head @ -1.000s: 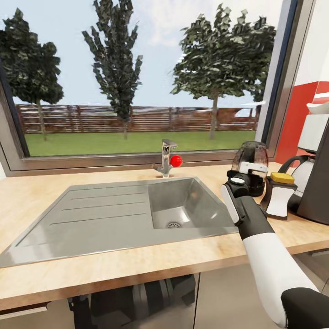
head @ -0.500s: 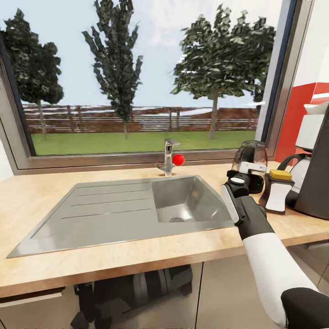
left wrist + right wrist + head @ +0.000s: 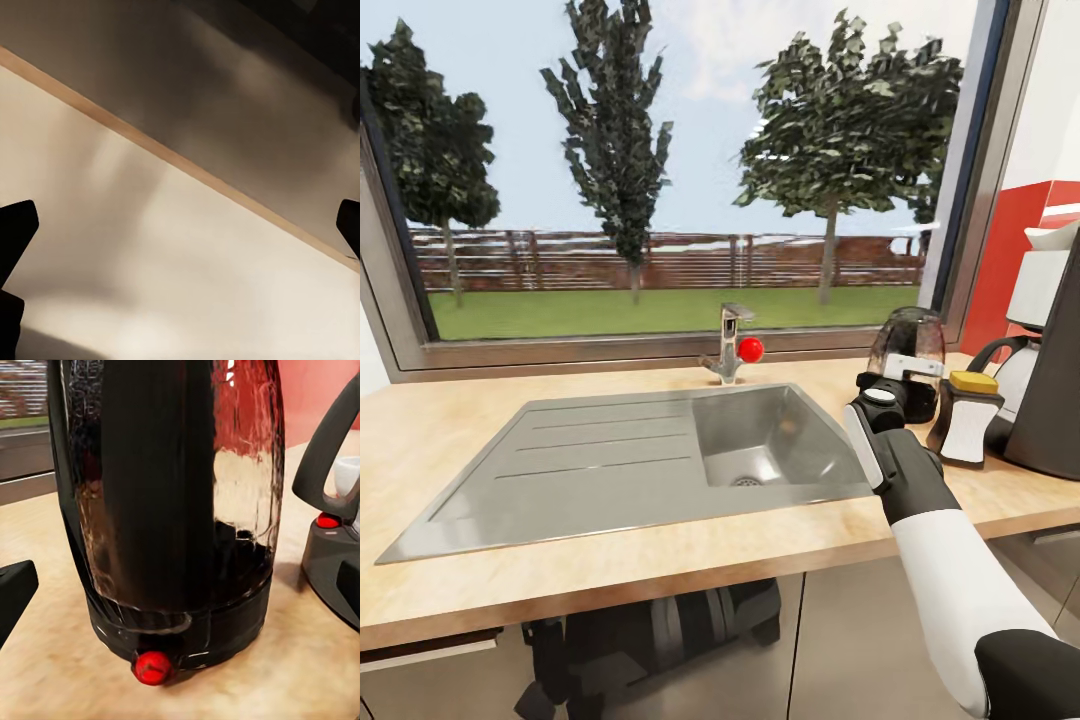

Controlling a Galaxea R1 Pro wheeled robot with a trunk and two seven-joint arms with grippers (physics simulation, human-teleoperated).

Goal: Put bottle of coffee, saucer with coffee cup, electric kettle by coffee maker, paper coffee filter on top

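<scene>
A: Clear-bodied electric kettle with black base (image 3: pixel 906 362) – attitude?
B: Upright on the light wood-grain counter (image 3: pixel 660 560), long axis vertical. In the right wrist view the kettle (image 3: pixel 169 510) stands square ahead, a red button low on its base turned toward the camera.

A: Right end effector (image 3: pixel 882 392)?
B: Just in front of the kettle, on the sink side. Fingers spread wide, one dark tip at each edge of the wrist view, kettle between them and apart from both. Released, grasping nothing.

A: Neighbours, room to move?
B: Tight on its right: small white-labelled bottle with yellow cap (image 3: pixel 967 418) just beside it; past that a tall dark grey appliance (image 3: pixel 1052 390) at the frame edge. A second black handle and base (image 3: pixel 330 521) stands near. Behind, the window sill. To its left, open counter as far as the steel sink (image 3: pixel 660 455) and its tap with a red knob (image 3: pixel 732 348).

A: Left end effector (image 3: pixel 180 247)?
B: Fingers wide apart, released, facing a pale panel with a wood edge.
</scene>
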